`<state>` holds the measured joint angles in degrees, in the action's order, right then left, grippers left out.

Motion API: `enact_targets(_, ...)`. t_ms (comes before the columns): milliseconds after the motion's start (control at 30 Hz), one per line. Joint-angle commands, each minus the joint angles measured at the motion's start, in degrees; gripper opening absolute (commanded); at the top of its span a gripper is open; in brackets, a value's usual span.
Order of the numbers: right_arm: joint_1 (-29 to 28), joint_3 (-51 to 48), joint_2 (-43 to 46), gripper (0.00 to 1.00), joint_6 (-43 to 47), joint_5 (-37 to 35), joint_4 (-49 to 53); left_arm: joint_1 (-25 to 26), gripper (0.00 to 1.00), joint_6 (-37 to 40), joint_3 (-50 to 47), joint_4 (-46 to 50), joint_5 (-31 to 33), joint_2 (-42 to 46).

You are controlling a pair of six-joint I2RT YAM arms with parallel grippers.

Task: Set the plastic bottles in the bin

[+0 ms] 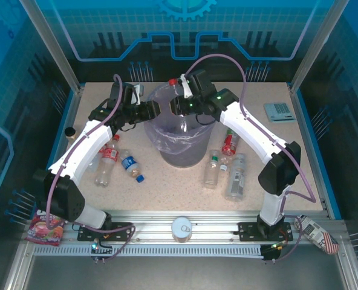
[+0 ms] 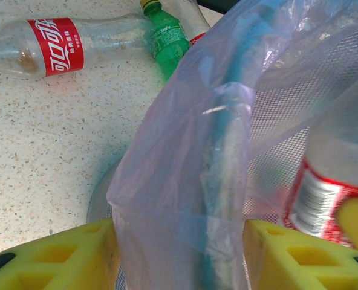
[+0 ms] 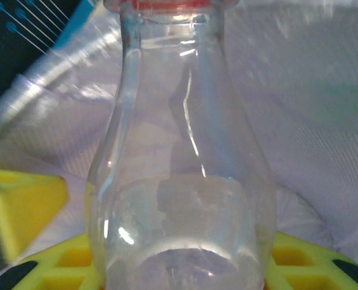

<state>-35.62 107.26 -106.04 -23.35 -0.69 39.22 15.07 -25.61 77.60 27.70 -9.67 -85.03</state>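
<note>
Top external | right claw [image 1: 176, 104] grips bottle [image 1: 178, 89] over bin [image 1: 185, 148] | left claw [image 1: 153, 110] clamps rim [image 1: 159, 121]

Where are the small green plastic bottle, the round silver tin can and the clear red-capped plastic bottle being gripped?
small green plastic bottle [image 2: 167, 39], left wrist view, on its green body.
round silver tin can [image 1: 181, 228], top external view, on its top.
clear red-capped plastic bottle [image 3: 179, 181], right wrist view, on its clear wall.

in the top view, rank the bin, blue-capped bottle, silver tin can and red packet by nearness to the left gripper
From the left gripper:
1. bin, its rim between the jaws.
2. blue-capped bottle, on the table left of the bin.
3. silver tin can, on the near rail, centre.
4. red packet, near left corner.
</note>
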Motion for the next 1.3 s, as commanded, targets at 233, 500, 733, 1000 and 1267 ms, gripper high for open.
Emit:
enact_targets(233, -0.86, -7.62, -2.49, 0.43, 2.31, -3.79, -2.98, 0.66, 0.55, -0.02, -1.84, 1.62, 1.41, -0.18)
enact_targets(500, -1.38, -8.72, -3.03, 0.70, 5.40, -3.36, -4.18, 0.66, 0.55, -0.47, -2.06, 1.30, 0.88, -0.55)
enact_targets(733, -2.48, -4.45, 1.01, 1.00, 10.63, -5.13, 0.46, 0.66, 0.55, 0.14, -1.63, 1.87, 1.34, -0.18)
enact_targets(1000, -3.05, -0.06, 12.08, 1.00, 15.29, -8.15, 6.86, 0.81, 0.56, 1.60, 1.45, 4.66, 2.30, -1.16)
enact_targets(1267, 1.28, -1.18, 24.29, 0.98, 9.89, -13.82, 17.65, 1.27, 0.56, 2.71, 4.66, 7.08, 2.73, -2.27)
